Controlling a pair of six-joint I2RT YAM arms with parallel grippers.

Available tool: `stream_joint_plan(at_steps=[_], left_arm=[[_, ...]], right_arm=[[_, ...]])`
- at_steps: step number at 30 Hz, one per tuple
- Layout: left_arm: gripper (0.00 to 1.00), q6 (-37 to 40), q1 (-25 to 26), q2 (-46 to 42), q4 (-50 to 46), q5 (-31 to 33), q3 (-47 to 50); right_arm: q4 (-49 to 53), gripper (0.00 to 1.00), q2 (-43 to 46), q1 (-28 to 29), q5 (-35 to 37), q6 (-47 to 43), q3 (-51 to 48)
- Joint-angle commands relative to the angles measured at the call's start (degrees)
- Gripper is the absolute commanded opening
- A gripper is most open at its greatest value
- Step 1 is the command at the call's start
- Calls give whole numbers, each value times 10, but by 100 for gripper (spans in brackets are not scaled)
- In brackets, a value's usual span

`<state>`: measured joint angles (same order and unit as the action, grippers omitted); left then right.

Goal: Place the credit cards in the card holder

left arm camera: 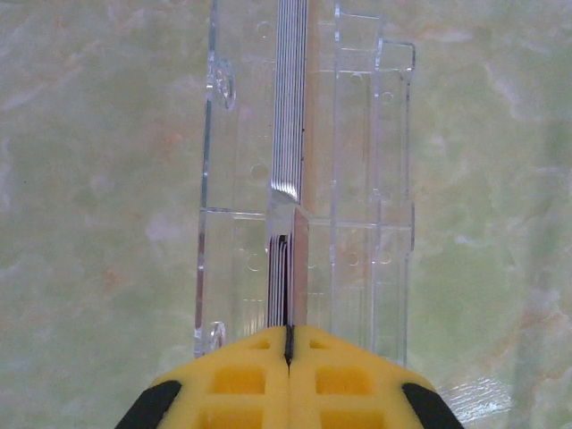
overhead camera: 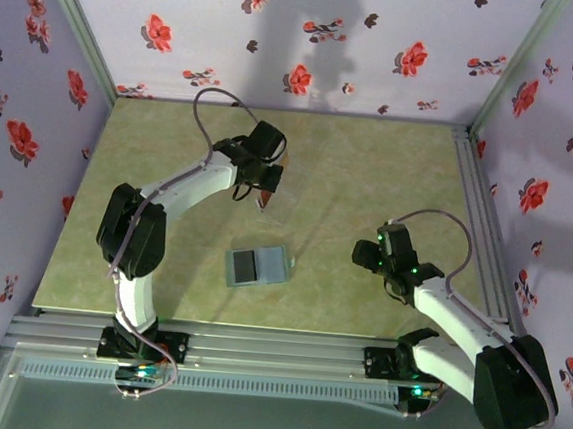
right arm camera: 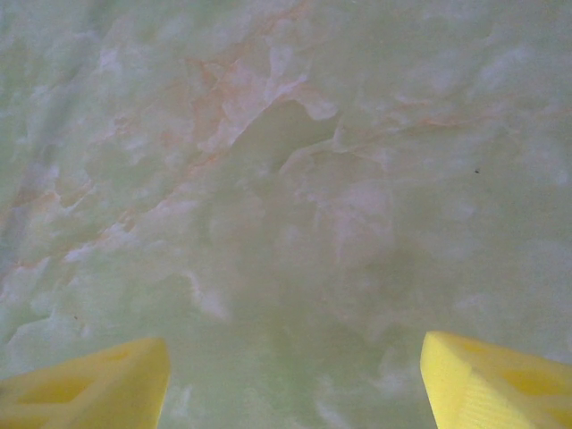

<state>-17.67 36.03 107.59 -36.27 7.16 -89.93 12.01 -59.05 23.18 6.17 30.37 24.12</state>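
Observation:
The card holder [overhead camera: 257, 265], slate grey-teal with a darker inner panel, lies open and flat on the table's middle. My left gripper [overhead camera: 266, 193] hangs beyond it at a clear plastic rack [left arm camera: 357, 179]. In that rack the credit cards [left arm camera: 288, 134] stand on edge, packed in a thin stack. The left gripper [left arm camera: 288, 338] is shut, with the dark edge of one card pinched between its yellow pads. A reddish bit of card [overhead camera: 263, 203] shows under those fingers. My right gripper [overhead camera: 373, 252] stands open over bare table, right of the holder, nothing between its fingers [right arm camera: 89, 380].
The green marbled table [overhead camera: 371, 172] is walled by floral panels at the back and sides. An aluminium rail [overhead camera: 482, 222] runs along the right edge, and another lies along the near edge by the arm bases.

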Motion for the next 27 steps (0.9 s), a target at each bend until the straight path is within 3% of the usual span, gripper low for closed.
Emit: stream_joint_plan(at_steps=[1, 4, 6, 7, 9, 11, 19, 22, 27], left_arm=[[0, 15, -6, -7, 0, -13, -9], [0, 19, -8, -6, 1, -25, -8], [12, 17, -11, -6, 0, -36, -9], [14, 17, -12, -6, 1, -40, -7], [10, 17, -14, -5, 5, -46, -3], [0, 17, -17, -2, 3, -46, -5], [0, 24, -20, 0, -7, -46, -13], [11, 22, -20, -2, -7, -50, -11], [18, 21, -19, 2, -7, -55, -9]], right_arm=[[4, 75, -2, -2, 2, -6, 16], [2, 75, -2, -1, 1, -7, 16], [4, 75, -3, -1, 2, -6, 16], [3, 75, -2, -1, 1, -7, 16], [4, 75, -1, -1, -1, -9, 15], [3, 75, -1, -1, -1, -8, 15], [1, 75, -3, 1, 0, -9, 15], [1, 75, -5, 2, 1, -9, 16], [2, 75, -7, 4, 0, -10, 17]])
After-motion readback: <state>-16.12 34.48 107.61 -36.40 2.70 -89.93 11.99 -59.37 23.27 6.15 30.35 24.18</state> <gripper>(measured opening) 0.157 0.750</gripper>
